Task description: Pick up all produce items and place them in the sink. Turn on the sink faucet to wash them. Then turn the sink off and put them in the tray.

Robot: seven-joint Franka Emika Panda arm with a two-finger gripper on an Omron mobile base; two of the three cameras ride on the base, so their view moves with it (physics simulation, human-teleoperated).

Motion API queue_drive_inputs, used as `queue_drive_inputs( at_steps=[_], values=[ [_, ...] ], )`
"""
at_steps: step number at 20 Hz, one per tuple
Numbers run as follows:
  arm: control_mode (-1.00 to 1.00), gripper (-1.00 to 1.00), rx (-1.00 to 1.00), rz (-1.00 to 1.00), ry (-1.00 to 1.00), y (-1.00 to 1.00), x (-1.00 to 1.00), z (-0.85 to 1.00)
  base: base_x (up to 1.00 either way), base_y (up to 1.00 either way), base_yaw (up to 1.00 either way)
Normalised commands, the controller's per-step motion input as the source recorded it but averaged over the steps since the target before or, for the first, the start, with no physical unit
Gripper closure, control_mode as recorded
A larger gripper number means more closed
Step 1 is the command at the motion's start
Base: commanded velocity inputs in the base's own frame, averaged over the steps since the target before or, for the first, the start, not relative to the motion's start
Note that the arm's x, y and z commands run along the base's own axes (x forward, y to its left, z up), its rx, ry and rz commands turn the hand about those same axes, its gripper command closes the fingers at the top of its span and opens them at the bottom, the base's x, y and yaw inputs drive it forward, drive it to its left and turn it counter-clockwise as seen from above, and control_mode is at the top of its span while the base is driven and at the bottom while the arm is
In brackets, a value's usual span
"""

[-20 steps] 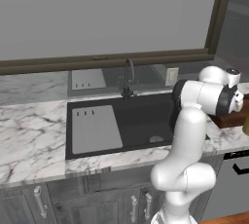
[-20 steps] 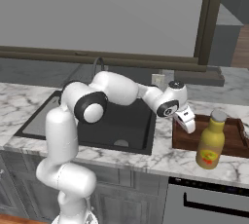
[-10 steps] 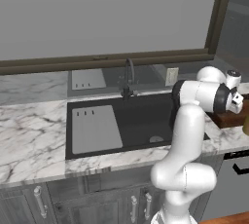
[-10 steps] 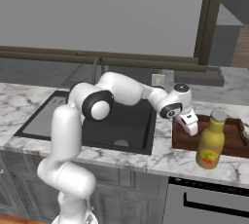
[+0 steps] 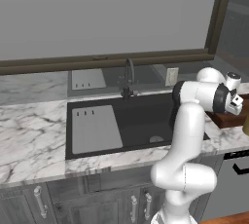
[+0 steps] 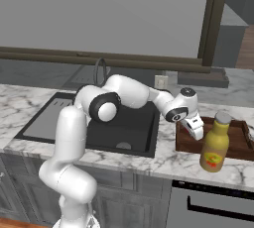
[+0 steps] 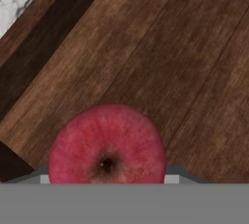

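A glossy red round apple (image 7: 107,145) sits over the dark reddish-brown wooden tray (image 7: 160,57). The tray (image 6: 238,140) lies right of the black rectangular sink (image 5: 141,121) with its dark gooseneck faucet (image 5: 129,77).

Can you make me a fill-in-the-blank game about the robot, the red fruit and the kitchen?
1. In the hand view, the round red fruit lies over the brown ____ tray.
2. The yellow bottle stands on the marble ____, just in front of the tray.
3. The black sink has a light-grey ____ over its left part.
4. The dark gooseneck faucet stands ____ the sink.

Missing words: wooden; counter; panel; behind
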Motion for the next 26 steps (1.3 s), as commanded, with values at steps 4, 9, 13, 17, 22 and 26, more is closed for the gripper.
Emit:
queue_drive_inputs(
  at_steps=[4,9,13,17,22,26],
  values=[
    [-1.00,-1.00,0.00,0.00,0.01,0.00,0.02,-0.04,0.00,0.00,0.00],
    [-1.00,-1.00,0.01,0.00,0.00,0.00,0.01,0.00,0.00,0.00,0.00],
    [-1.00,-1.00,0.00,0.00,-0.01,0.00,0.00,0.04,0.00,0.00,0.00],
    [-1.00,-1.00,0.00,0.00,-0.02,0.08,0.00,0.33,0.00,0.00,0.00],
    [-1.00,-1.00,0.00,0.00,-0.03,0.21,0.00,0.50,0.00,0.00,0.00],
    [-1.00,-1.00,0.00,0.00,-0.01,0.23,-0.02,0.42,0.00,0.00,0.00]
  ],
)
